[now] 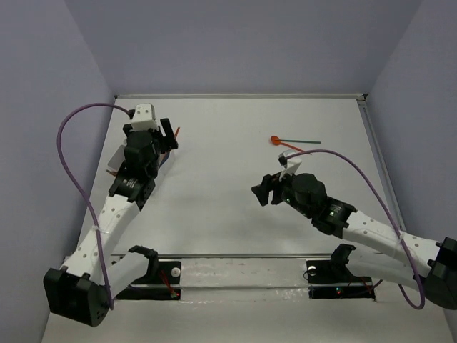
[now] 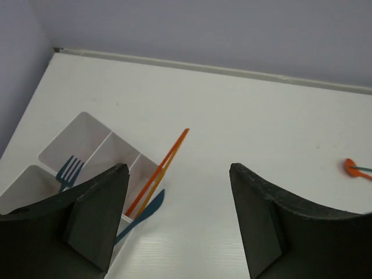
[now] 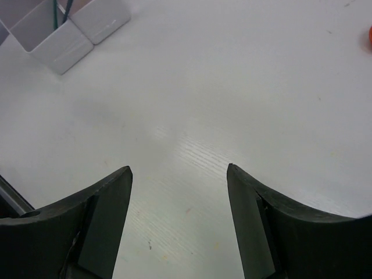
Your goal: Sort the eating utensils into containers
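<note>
The white divided tray (image 2: 87, 131) lies at the table's left, mostly hidden under my left arm in the top view. One compartment holds a teal fork (image 2: 68, 171). Two orange sticks (image 2: 160, 174) and a teal knife (image 2: 144, 210) lean out over the tray's rim. My left gripper (image 2: 179, 170) (image 1: 170, 137) hovers open beside them, nothing between its fingers. An orange spoon (image 1: 275, 140) (image 2: 351, 168) lies on the table at back right with a green stick (image 1: 305, 142). My right gripper (image 3: 179, 170) (image 1: 270, 183) is open above bare table mid-right.
A corner of the tray (image 3: 64, 43) shows at the top left of the right wrist view. Lilac walls close in the table at the back and both sides. A metal rail (image 1: 243, 256) and both arm bases run along the near edge.
</note>
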`<state>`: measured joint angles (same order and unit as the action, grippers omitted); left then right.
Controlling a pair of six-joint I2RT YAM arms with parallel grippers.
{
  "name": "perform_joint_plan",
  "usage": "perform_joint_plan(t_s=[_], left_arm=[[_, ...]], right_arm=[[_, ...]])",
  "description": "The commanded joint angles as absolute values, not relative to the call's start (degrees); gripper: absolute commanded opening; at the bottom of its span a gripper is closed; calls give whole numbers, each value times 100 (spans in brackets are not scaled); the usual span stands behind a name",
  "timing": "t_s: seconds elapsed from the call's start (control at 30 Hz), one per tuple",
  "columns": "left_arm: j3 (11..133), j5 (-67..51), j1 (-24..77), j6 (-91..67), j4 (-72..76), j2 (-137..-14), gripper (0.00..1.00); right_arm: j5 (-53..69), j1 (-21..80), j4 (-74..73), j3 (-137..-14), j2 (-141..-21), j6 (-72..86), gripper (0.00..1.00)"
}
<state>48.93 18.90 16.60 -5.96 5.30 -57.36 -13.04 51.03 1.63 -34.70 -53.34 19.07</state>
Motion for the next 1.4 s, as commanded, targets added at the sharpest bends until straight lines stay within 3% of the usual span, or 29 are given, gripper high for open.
perform_joint_plan(t_s=[0.0, 0.23, 0.43, 0.7, 0.77, 0.83, 1.0, 1.13, 1.37], left_arm=[[5265, 820, 1881, -1098, 220, -4993, 82], [4546, -605, 1934, -1371, -333, -3745, 83], [4122, -782, 1934, -1345, -483, -2858, 86], [4166, -387, 2118, -1362, -694, -2295, 86], [4166, -325, 2118, -1380, -729, -2163, 86], [4149, -360, 2170, -1397, -729, -2110, 87], [4166, -308, 2399, -1406, -791, -2083, 87], [4175, -211, 2539, -1397, -817, -2074, 87], [4184, -70, 2698, -1389, -861, -2083, 87]], right_arm=[[-1565, 4835, 202, -3559, -5694, 1881, 71], [-1187, 3842, -252, -4041, -6554, 2109, 61], [-1354, 3070, -764, -5235, -7706, 1996, 58], [-150, 1794, -1291, -6852, -9376, 599, 56], [-45, 1444, -1388, -7153, -9631, 231, 46], [121, 1205, -1643, -7662, -10106, 71, 42], [509, 730, -1591, -8094, -10696, -948, 44], [615, 439, -1590, -8270, -11082, -1370, 51], [694, 308, -1802, -8718, -11522, -2099, 73]])
